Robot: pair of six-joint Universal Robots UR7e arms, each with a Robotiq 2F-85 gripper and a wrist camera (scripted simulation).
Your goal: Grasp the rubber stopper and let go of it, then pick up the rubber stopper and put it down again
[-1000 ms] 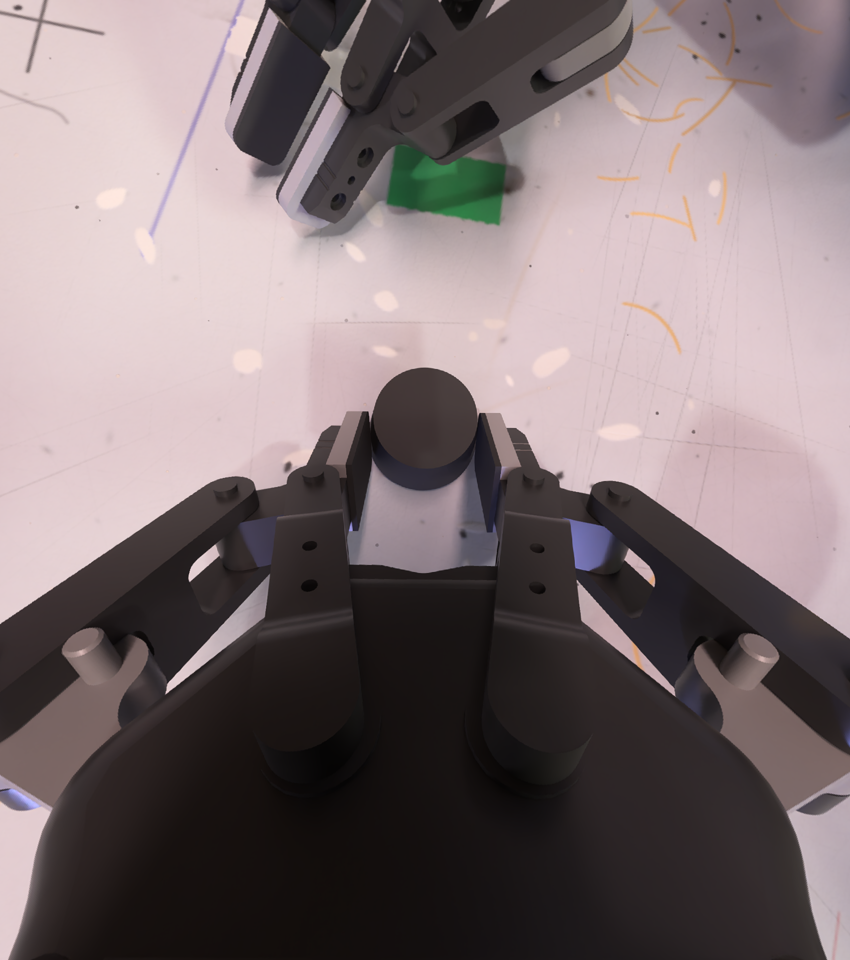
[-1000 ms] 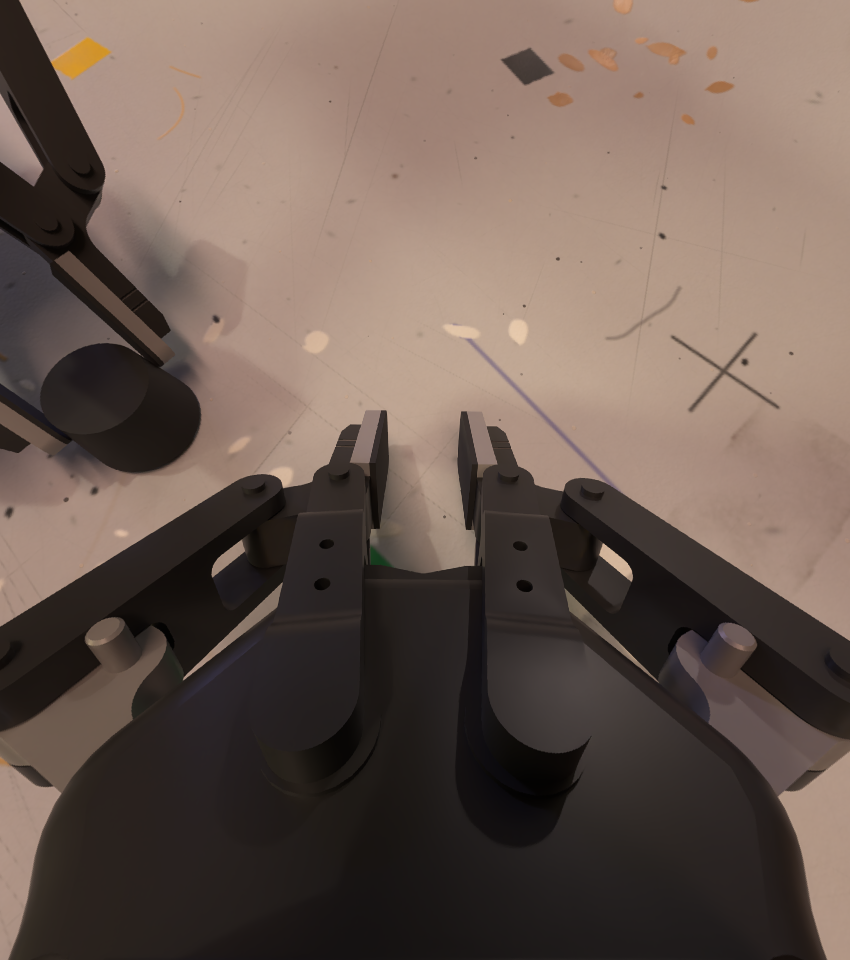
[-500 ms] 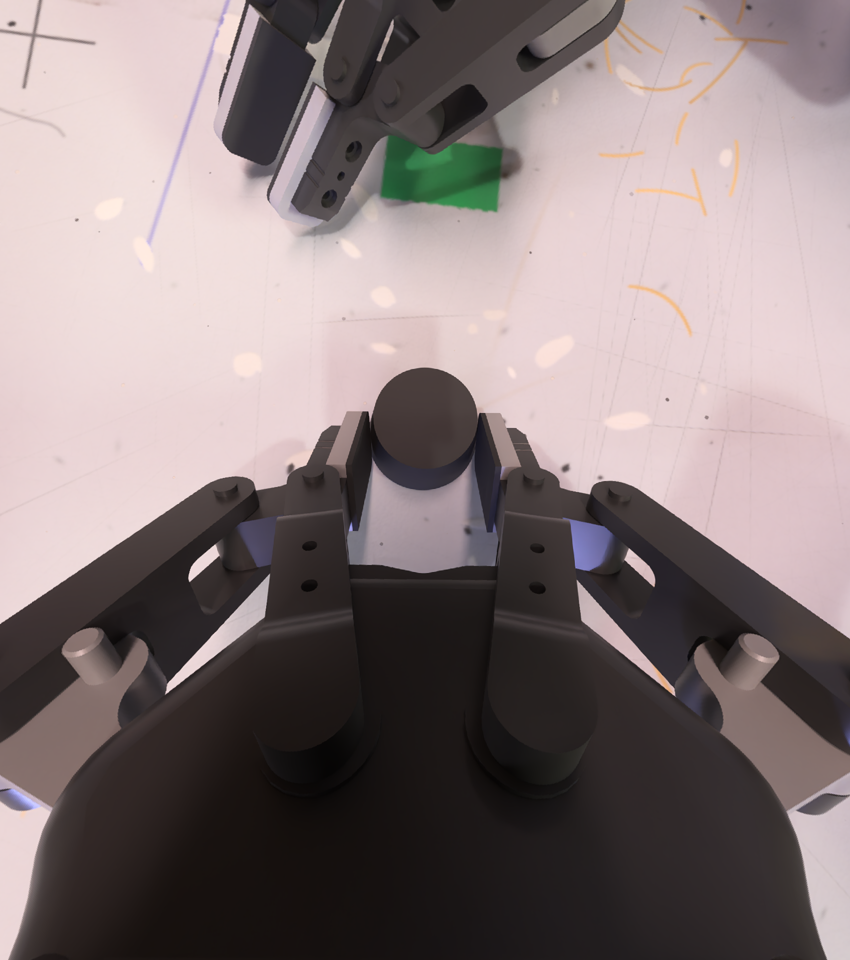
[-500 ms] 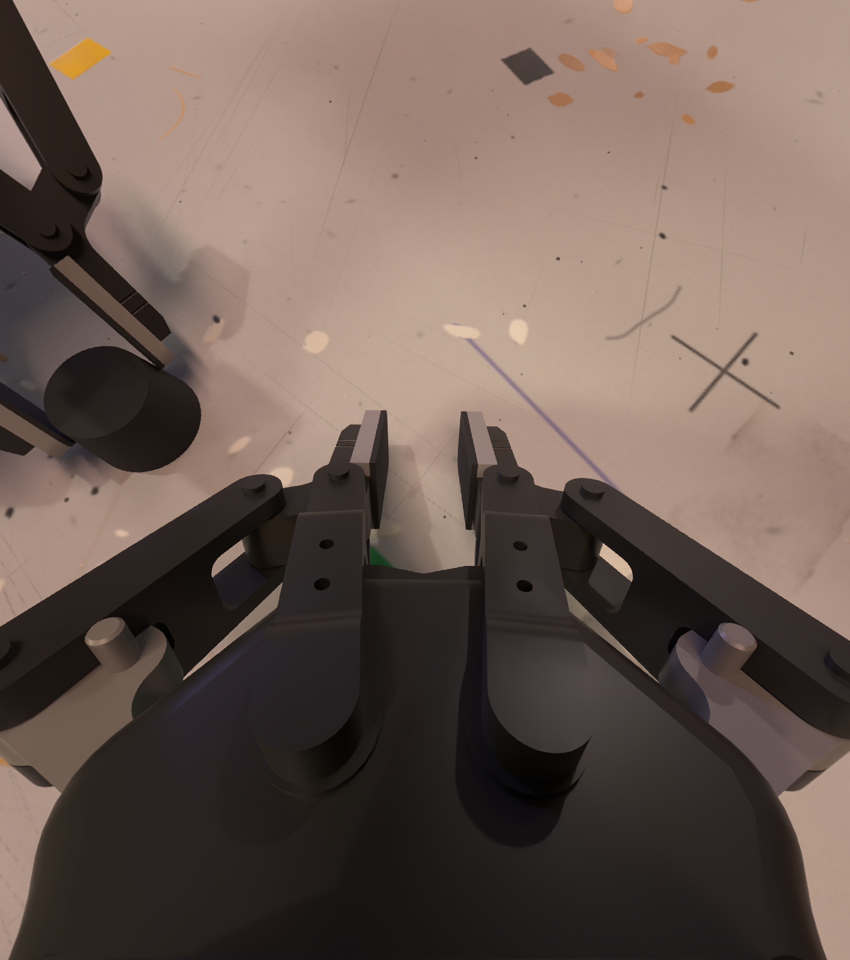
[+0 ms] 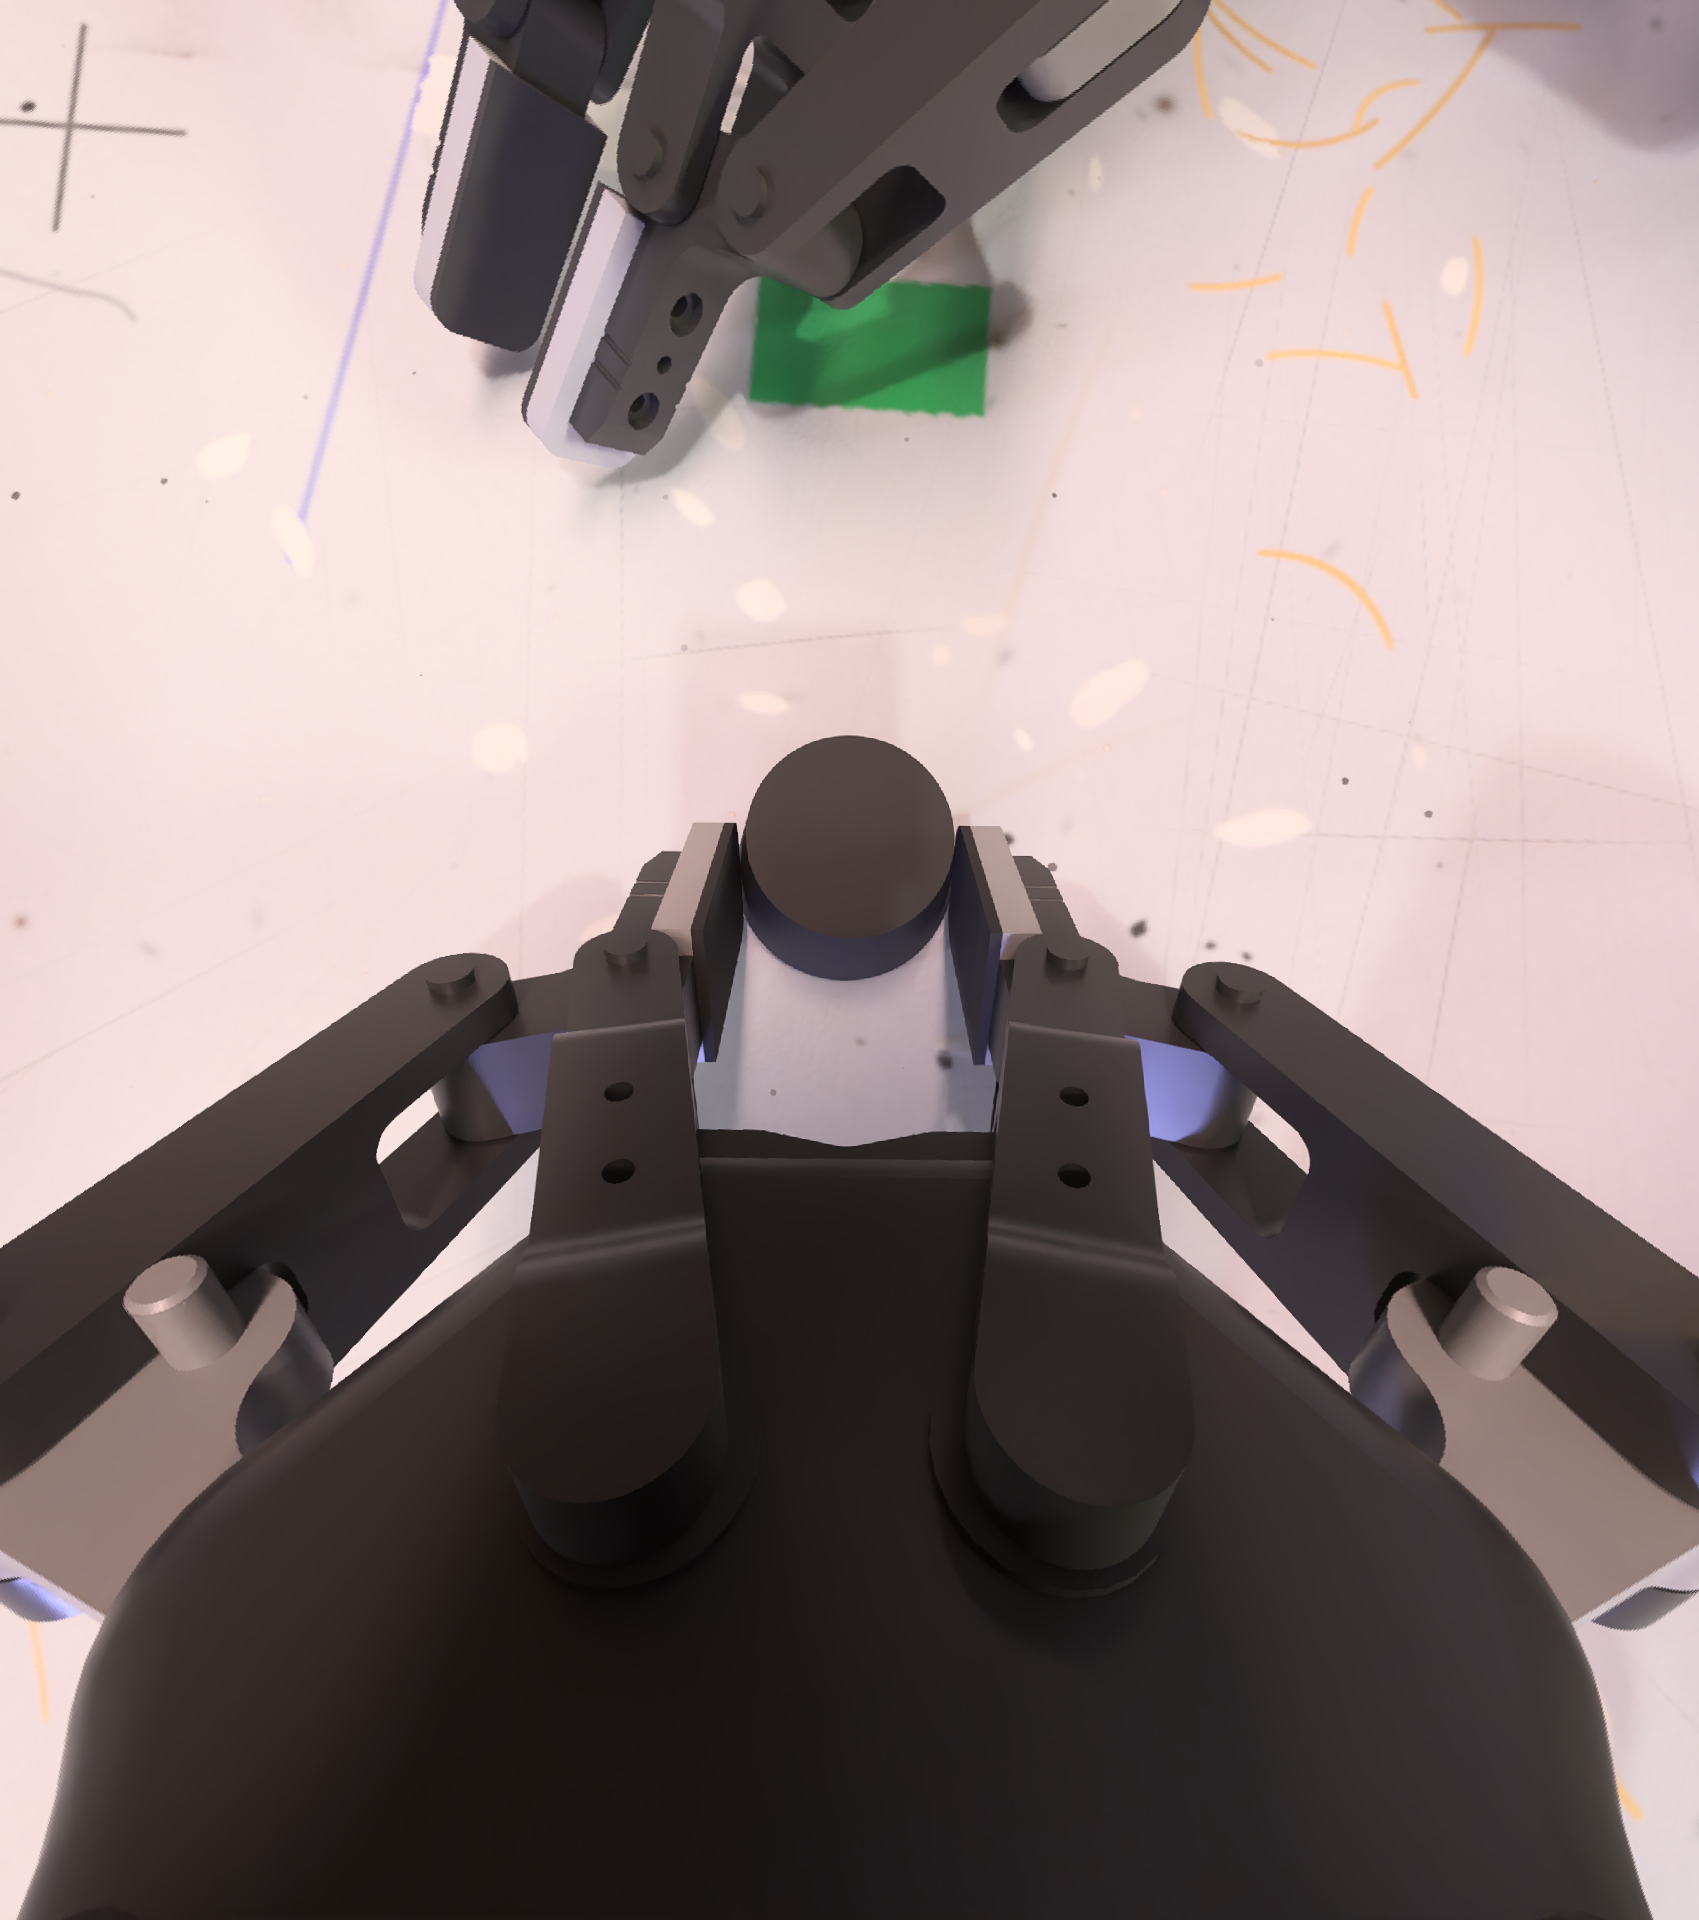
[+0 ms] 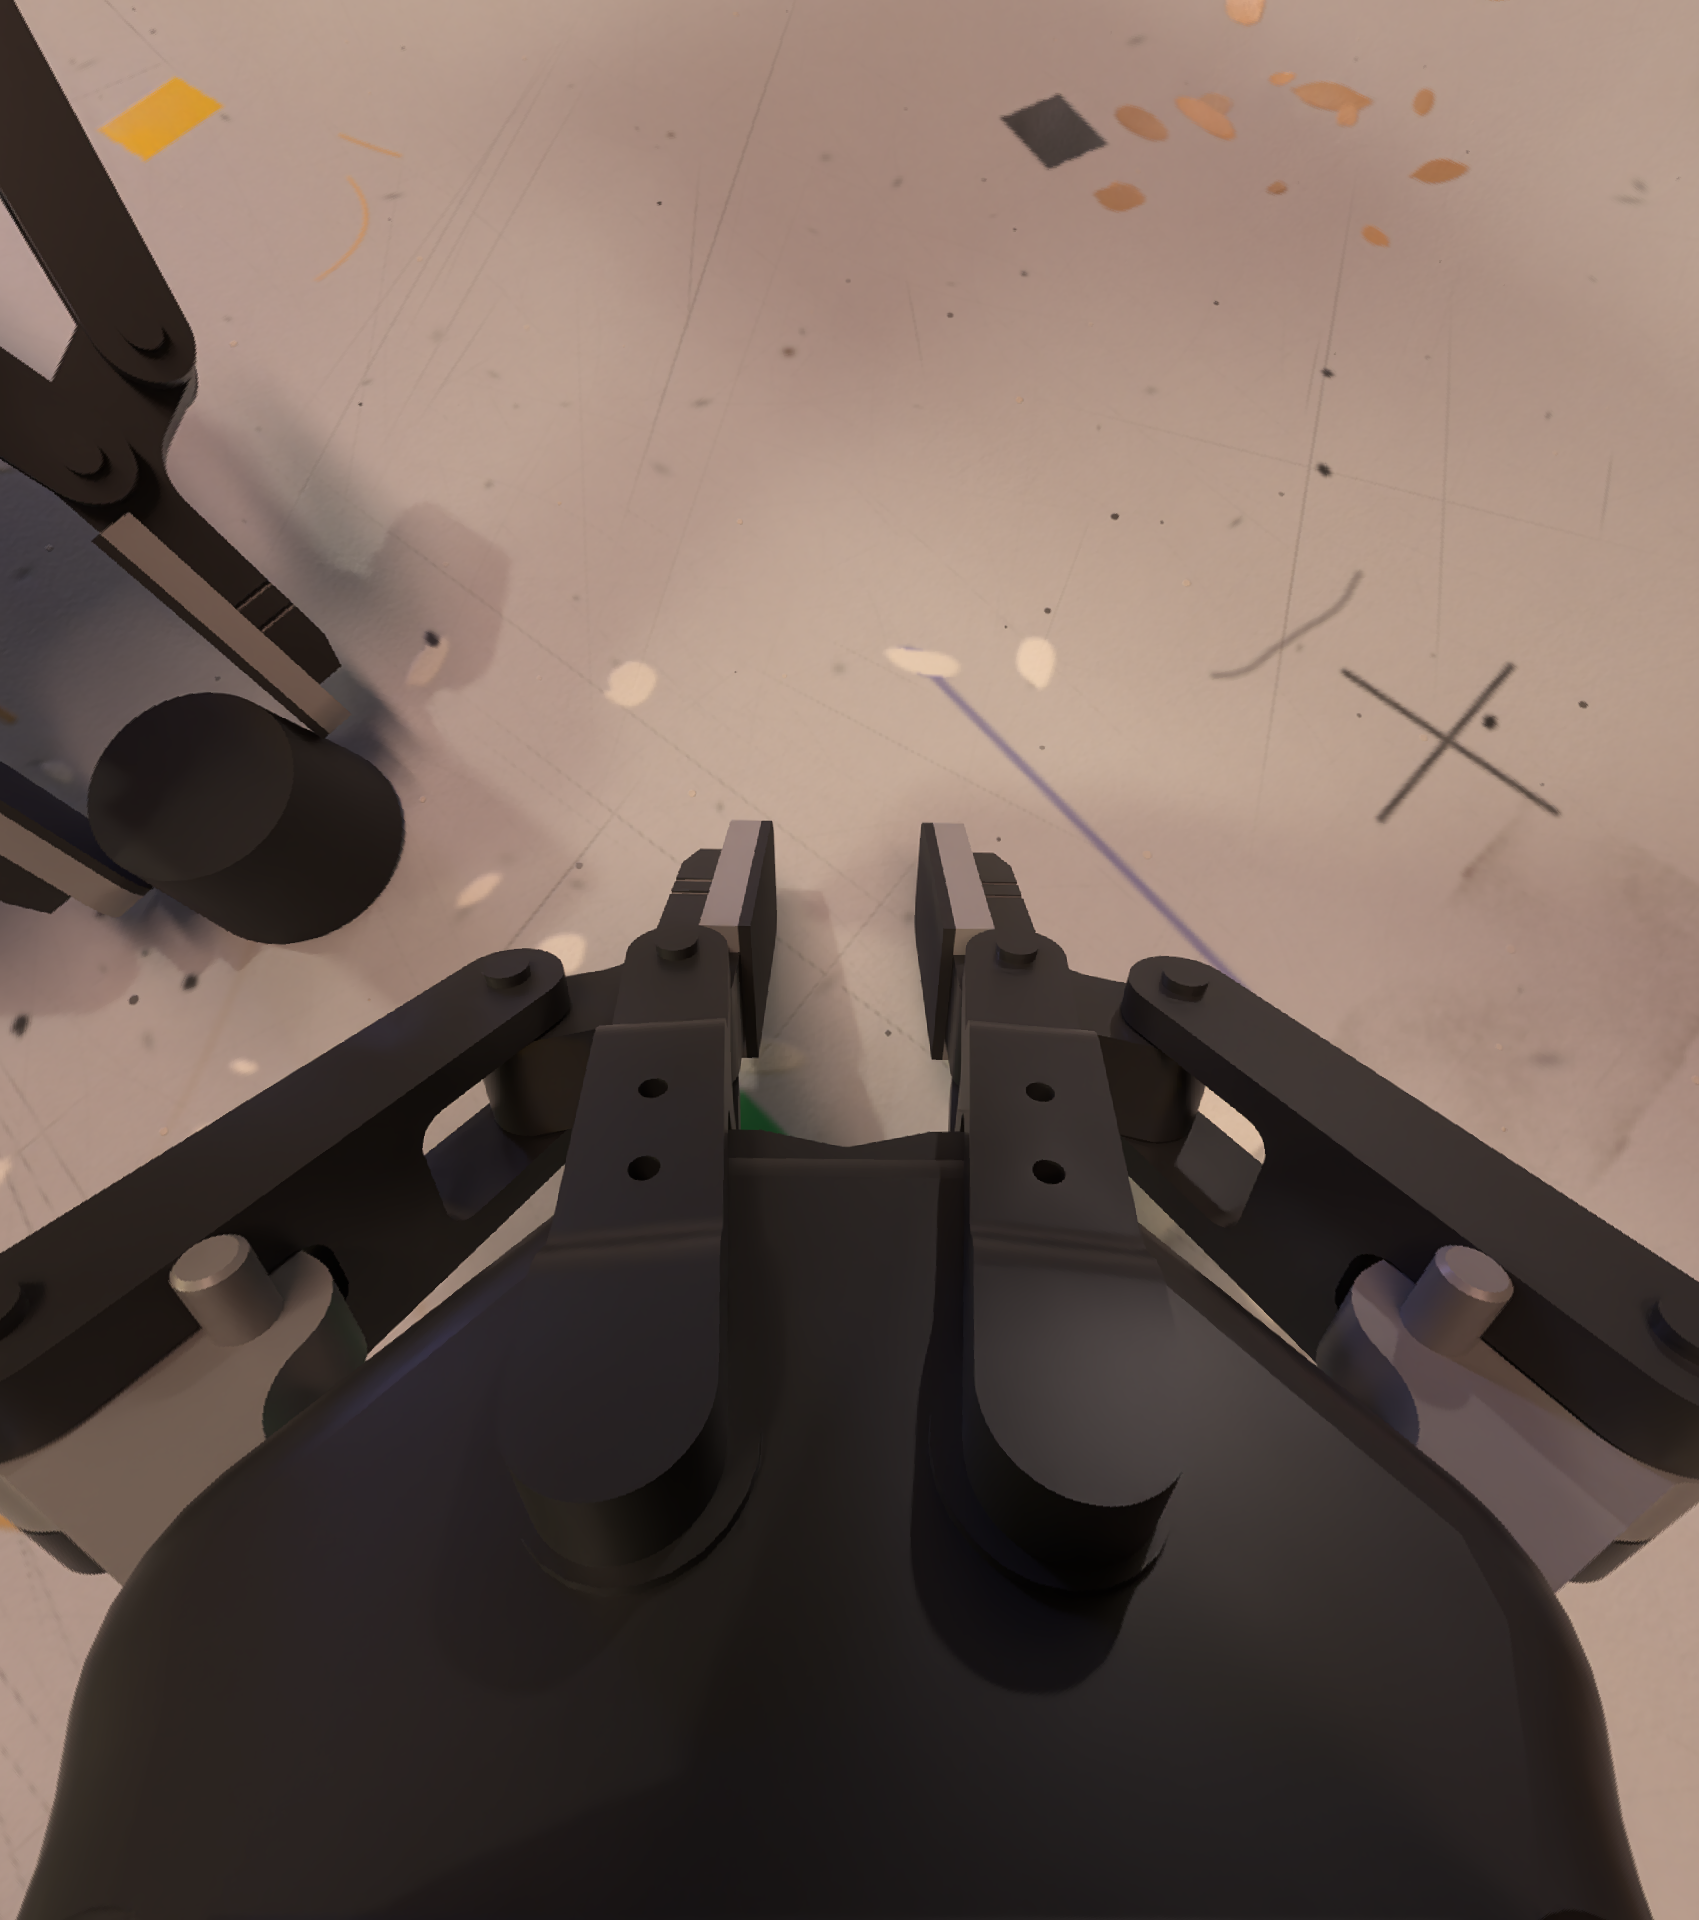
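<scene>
Right now, in the left wrist view, the left gripper (image 5: 847,883) clamps the dark stopper (image 5: 847,847) squarely between its fingers, flat top facing up, while in the right wrist view the right gripper (image 6: 845,883) hangs empty, parted, with the stopper off to its left.

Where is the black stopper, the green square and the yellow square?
rubber stopper (image 5: 847,831), left wrist view, on its round flat top.
green square (image 5: 912,358), left wrist view, on its uncovered right half.
yellow square (image 6: 161,116), right wrist view, on its middle.
</scene>
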